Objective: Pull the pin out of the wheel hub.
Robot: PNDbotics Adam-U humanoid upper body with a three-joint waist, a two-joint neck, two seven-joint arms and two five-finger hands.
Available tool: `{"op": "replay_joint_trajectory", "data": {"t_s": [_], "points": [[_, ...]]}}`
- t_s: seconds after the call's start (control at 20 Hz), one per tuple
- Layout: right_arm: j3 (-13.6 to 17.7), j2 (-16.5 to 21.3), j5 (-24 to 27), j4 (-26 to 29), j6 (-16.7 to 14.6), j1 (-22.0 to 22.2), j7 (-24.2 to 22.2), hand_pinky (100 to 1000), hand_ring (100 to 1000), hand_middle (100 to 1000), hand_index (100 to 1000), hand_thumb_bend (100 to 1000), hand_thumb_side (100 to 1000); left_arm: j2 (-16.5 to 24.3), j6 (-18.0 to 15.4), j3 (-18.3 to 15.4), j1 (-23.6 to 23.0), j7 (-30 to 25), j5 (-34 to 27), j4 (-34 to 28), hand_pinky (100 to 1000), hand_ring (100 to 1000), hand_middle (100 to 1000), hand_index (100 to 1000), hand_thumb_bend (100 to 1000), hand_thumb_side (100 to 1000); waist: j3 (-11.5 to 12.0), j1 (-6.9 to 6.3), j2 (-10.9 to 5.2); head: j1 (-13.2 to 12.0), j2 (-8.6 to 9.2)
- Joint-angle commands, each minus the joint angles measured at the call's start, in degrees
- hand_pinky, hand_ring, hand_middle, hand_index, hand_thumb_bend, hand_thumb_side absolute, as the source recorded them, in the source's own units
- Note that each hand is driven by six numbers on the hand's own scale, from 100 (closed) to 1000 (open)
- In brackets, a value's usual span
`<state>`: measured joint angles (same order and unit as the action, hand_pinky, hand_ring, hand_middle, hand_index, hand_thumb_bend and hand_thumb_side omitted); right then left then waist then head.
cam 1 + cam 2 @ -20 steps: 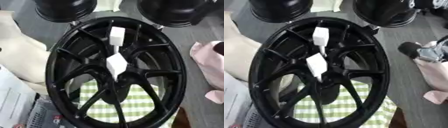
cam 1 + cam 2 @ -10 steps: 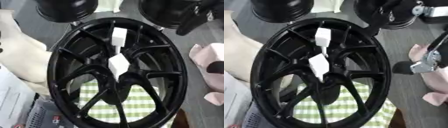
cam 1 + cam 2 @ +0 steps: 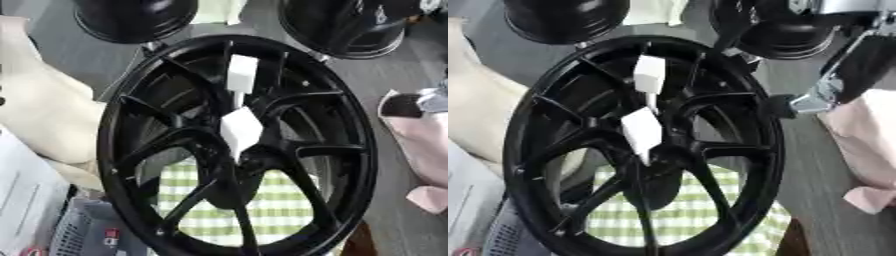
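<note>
Plainly, the wheel hub (image 3: 236,145) fills the middle of what I can see: a big, glossy black alloy wheel with thin forked spokes running out to a deep rim, standing tilted on the bench (image 3: 411,90) over a green-and-white checked cloth (image 3: 271,210) that shows through the lower gaps.

At the hub's centre sits the pin (image 3: 240,129), a white, flat-faced, roughly diamond-shaped head with a thin stem tapering down into the centre bore. Its long axis runs about twelve to six o'clock, leaning a little with the wheel. A second white rectangular piece (image 3: 242,74) sits just above it at twelve o'clock, joined by a thin stalk, or so it looks.

Beyond the wheel, at eleven and one o'clock, stand two round black tubs (image 3: 131,17) with shiny walls. Pale cloth (image 3: 39,115) lies at nine o'clock and a pink fabric heap (image 3: 424,135) at three.

The right hand (image 3: 859,65) comes in at two o'clock in the right eye view, dark with silver fittings, its fingertip over the rim's right edge and well apart from the pin. It is blurred, so I cannot tell how its fingers are set. The left hand is nowhere in view, so the right is the nearer one. From it the pin lies toward eight o'clock, across the rim and between the spokes; I judge the reach has to come inward and down before anything can close on that white head.
</note>
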<state>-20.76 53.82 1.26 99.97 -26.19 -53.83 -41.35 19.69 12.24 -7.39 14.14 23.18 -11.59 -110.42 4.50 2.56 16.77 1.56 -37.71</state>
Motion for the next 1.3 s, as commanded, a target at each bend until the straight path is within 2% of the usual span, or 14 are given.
{"op": "replay_joint_trajectory", "data": {"t_s": [0.05,0.35,0.5,0.7,0.9,1.3], "points": [[-0.1,0.0,-0.7,-0.8,-5.5,-1.6,-5.8,869,733,728,834,387,513,1.7,-0.1,-0.1,0.3,-0.1,-0.1,-0.7,654,633,446,616,730,440,0.1,-0.20,-1.11,0.1,0.13],[-0.4,-1.4,-0.2,-1.3,-4.8,-2.6,-6.0,866,724,726,834,382,510,1.8,0.0,-0.2,0.3,0.0,-0.2,-0.7,655,632,446,617,729,440,0.1,-0.22,-1.09,0.3,-0.17],[-0.9,-3.4,-0.7,-2.2,-3.9,-3.8,-6.2,858,706,722,835,389,514,1.8,0.0,-0.3,0.2,0.1,-0.2,-0.7,655,632,446,616,728,439,-0.1,-0.31,-1.26,0.2,-0.54],[-1.9,-7.9,-2.1,-4.7,-3.0,-6.3,-7.6,853,691,723,838,385,531,1.8,0.0,-0.6,-0.3,0.4,-0.1,-0.5,654,631,445,616,728,439,-0.6,-0.47,-1.70,-0.3,-1.40],[-1.5,-13.6,-3.4,-7.2,-1.7,-8.1,-9.8,855,694,725,837,365,529,1.9,0.0,-1.1,-1.1,0.9,-0.1,-0.1,654,630,445,616,729,438,-1.4,-0.51,-2.26,-1.1,-1.96],[-3.5,-21.7,-6.2,-11.0,-2.4,-9.8,-10.6,866,735,743,838,371,523,3.6,0.1,-2.8,-4.8,2.8,0.2,1.1,654,629,443,615,732,436,-5.5,-0.43,-4.17,-4.1,-2.56]]}}
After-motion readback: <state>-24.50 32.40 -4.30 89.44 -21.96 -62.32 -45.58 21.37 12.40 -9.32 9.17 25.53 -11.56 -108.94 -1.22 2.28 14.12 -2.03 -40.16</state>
